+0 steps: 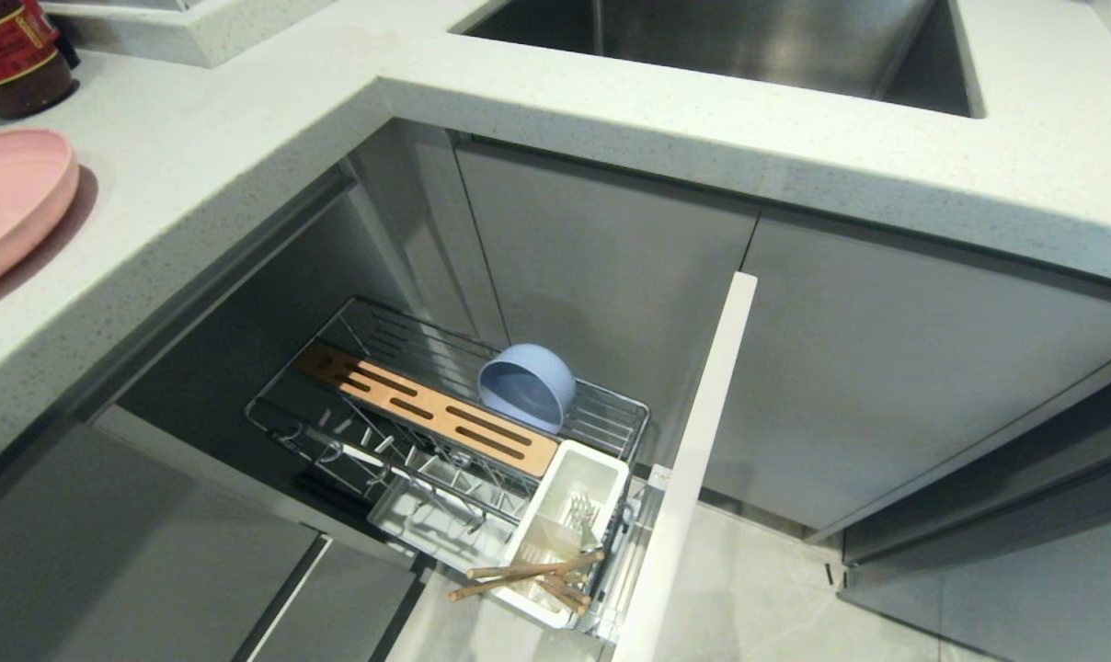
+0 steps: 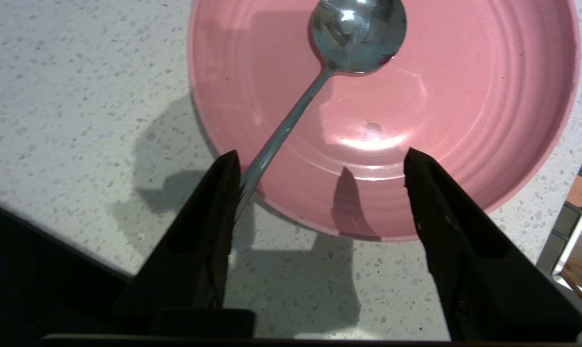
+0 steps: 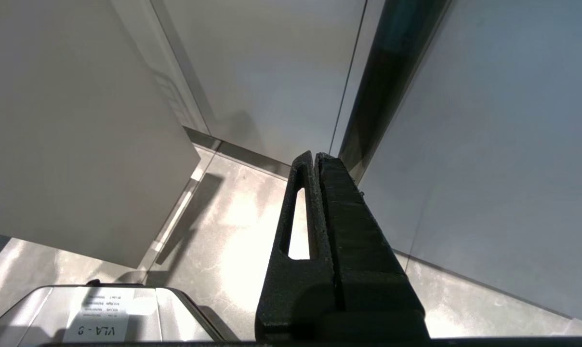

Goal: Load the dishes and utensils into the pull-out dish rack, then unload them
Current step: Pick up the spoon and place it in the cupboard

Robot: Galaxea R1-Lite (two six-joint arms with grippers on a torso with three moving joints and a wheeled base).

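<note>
Left wrist view is showing the left gripper (image 2: 320,161) hovering, jaws spread, over the spoon (image 2: 337,48) lying in the pink plate (image 2: 464,120); right gripper (image 3: 316,156) jaws are pressing together.

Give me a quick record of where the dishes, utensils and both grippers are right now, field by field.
plate: on the counter
spoon: lying in the plate, handle over the rim
bowl: tilted in the rack
chopsticks: across the cutlery cup
left gripper: open, above the plate's edge, one finger by the spoon handle
right gripper: shut, idle by the cabinets
</note>
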